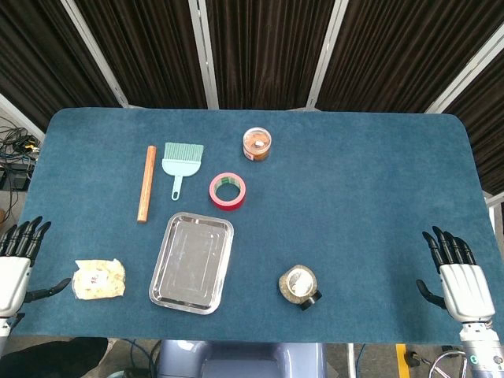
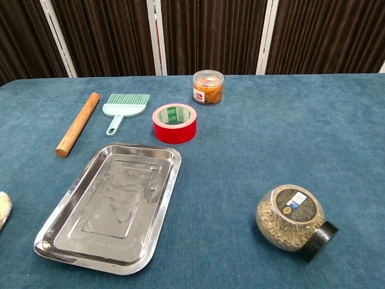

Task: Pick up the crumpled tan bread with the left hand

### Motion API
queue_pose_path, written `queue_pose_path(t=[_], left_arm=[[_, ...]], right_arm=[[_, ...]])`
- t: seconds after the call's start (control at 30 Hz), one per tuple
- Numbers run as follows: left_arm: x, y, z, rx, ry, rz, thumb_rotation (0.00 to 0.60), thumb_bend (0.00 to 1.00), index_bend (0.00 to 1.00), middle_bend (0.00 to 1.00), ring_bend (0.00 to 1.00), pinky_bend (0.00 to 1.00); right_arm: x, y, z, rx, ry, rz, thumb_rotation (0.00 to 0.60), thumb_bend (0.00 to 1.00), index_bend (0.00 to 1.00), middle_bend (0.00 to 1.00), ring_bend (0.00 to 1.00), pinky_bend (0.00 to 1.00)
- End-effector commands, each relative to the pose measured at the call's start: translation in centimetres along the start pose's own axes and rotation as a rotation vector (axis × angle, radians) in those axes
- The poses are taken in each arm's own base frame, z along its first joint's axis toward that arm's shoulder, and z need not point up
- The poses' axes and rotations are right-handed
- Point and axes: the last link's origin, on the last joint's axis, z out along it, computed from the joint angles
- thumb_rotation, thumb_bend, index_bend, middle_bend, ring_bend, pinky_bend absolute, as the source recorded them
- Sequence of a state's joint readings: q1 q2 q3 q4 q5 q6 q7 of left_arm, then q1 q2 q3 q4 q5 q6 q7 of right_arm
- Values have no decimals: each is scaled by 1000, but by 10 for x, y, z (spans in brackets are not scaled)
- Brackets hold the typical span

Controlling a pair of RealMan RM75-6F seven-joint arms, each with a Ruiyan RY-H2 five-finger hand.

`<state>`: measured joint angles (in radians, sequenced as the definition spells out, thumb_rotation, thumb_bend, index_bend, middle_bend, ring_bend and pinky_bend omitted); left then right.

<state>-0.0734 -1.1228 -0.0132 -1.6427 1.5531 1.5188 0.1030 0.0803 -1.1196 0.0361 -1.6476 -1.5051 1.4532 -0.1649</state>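
Observation:
The crumpled tan bread (image 1: 99,279) lies in a clear wrapper near the table's front left corner; the chest view shows only its edge (image 2: 3,209) at the left border. My left hand (image 1: 17,266) hovers just left of the bread, over the table's left edge, fingers spread and holding nothing, thumb pointing toward the bread. My right hand (image 1: 457,276) sits at the front right edge of the table, fingers apart and empty. Neither hand shows in the chest view.
A steel tray (image 1: 193,261) lies right of the bread. Behind it are a wooden rolling pin (image 1: 146,183), a green hand brush (image 1: 181,161), a red tape roll (image 1: 227,190) and an orange-filled jar (image 1: 257,144). A seed jar (image 1: 298,285) lies on its side at front centre.

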Motion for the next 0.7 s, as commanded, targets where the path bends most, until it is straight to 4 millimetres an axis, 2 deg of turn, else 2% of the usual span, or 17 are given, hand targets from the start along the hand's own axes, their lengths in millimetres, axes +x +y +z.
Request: queue_pose_path(t=[0.03, 0.33, 0.43, 0.57, 0.7], left_arm=[[-1, 0, 0, 0, -5, 2, 600, 69, 0, 0, 0, 0], [-9, 0, -4, -13, -95, 55, 600, 69, 0, 0, 0, 0], [-20, 0, -6, -6, -205, 97, 600, 69, 0, 0, 0, 24], [-36, 6, -5, -17, -342, 148, 600, 72, 7, 0, 7, 129], [-55, 13, 0, -42, -417, 216, 600, 75, 31, 9, 19, 150]], right_arm=[[0, 0, 0, 1, 2, 0, 600, 302, 0, 0, 0, 90], [1, -1, 0, 1, 4, 2, 600, 302, 0, 0, 0, 90], [0, -2, 0, 3, -1, 0, 600, 303, 0, 0, 0, 90], [-1, -2, 1, 2, 0, -2, 600, 303, 0, 0, 0, 90], [0, -3, 0, 4, 1, 1, 600, 302, 0, 0, 0, 90]])
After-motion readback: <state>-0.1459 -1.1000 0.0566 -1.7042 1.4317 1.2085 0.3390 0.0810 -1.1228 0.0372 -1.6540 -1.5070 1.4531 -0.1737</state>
